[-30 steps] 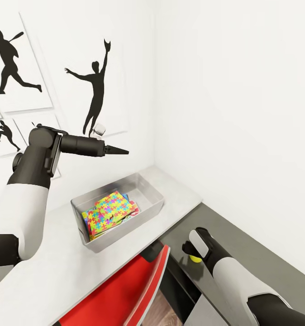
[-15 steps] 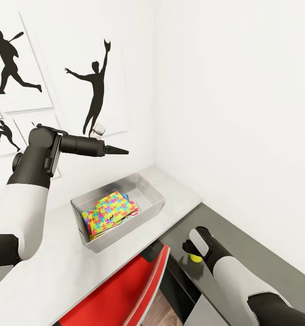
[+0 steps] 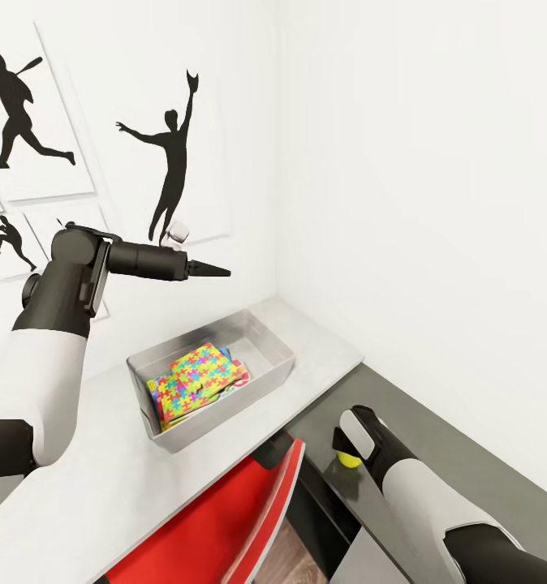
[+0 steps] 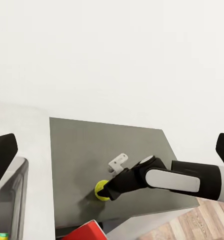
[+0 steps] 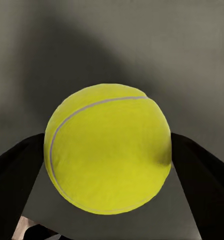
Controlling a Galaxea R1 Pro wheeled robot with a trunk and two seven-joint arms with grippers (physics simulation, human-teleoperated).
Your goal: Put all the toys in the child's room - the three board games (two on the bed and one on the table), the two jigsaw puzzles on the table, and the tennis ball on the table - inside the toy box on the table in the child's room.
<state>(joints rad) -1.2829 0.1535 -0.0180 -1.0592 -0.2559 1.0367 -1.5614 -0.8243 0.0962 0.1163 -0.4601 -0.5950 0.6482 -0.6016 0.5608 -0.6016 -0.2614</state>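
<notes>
The tennis ball [image 3: 351, 461] [image 5: 108, 150] lies low on a dark grey surface [image 3: 436, 430] right of the white table. My right gripper [image 3: 346, 453] [image 4: 108, 189] is shut on the ball, one black finger [image 5: 17, 175] pressed to each side. The toy box [image 3: 225, 415] stands on the white table [image 3: 79, 487] in the corner. A jigsaw puzzle [image 3: 196, 380] lies on top inside it, with other flat edges under it. My left gripper [image 3: 217, 271] hangs high above the box, and its fingers [image 4: 3, 152] stand wide apart, open and holding nothing.
A red chair [image 3: 217, 527] is pushed in under the table's front edge, between my arms. White walls close the corner behind and to the right of the box, with black sports-silhouette pictures [image 3: 172, 154] on the left wall. Wood floor [image 4: 206, 225] lies beyond the grey surface.
The right gripper and the tennis ball have crept slightly upward in the head view. The left arm has stayed still.
</notes>
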